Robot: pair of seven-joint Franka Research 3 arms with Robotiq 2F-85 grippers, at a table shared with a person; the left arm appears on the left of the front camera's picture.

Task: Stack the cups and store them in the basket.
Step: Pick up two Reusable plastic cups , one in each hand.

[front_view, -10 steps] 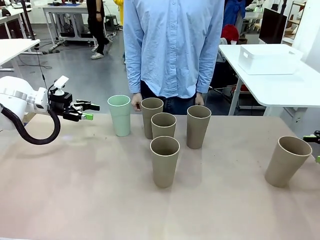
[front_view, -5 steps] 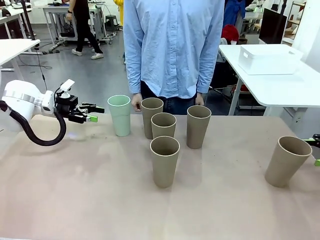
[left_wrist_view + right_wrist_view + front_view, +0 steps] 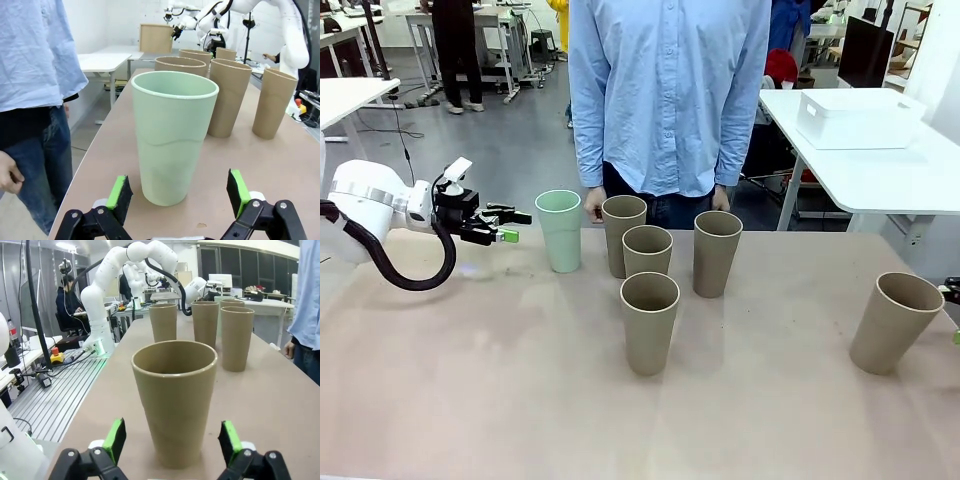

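A mint green cup (image 3: 560, 230) stands at the left of a cluster of tan cups (image 3: 649, 322). My left gripper (image 3: 510, 226) hangs open just left of the green cup, pointing at it. In the left wrist view the green cup (image 3: 174, 137) stands upright just beyond the green pads (image 3: 120, 192) of the open left gripper (image 3: 178, 195). A lone tan cup (image 3: 895, 322) stands at the right. My right gripper (image 3: 172, 440) is open, with that tan cup (image 3: 175, 400) upright just ahead of its pads. A white basket (image 3: 855, 118) sits on the neighbouring table.
A person in a light blue shirt (image 3: 668, 90) stands at the far edge, hands (image 3: 592, 203) hanging just behind the cups. Bare tabletop (image 3: 470, 380) spreads in front of the cluster and between it and the lone cup.
My left gripper has moved right, closer to the green cup, still open. The right gripper has slipped a little farther off the picture's right edge. The cups have not moved.
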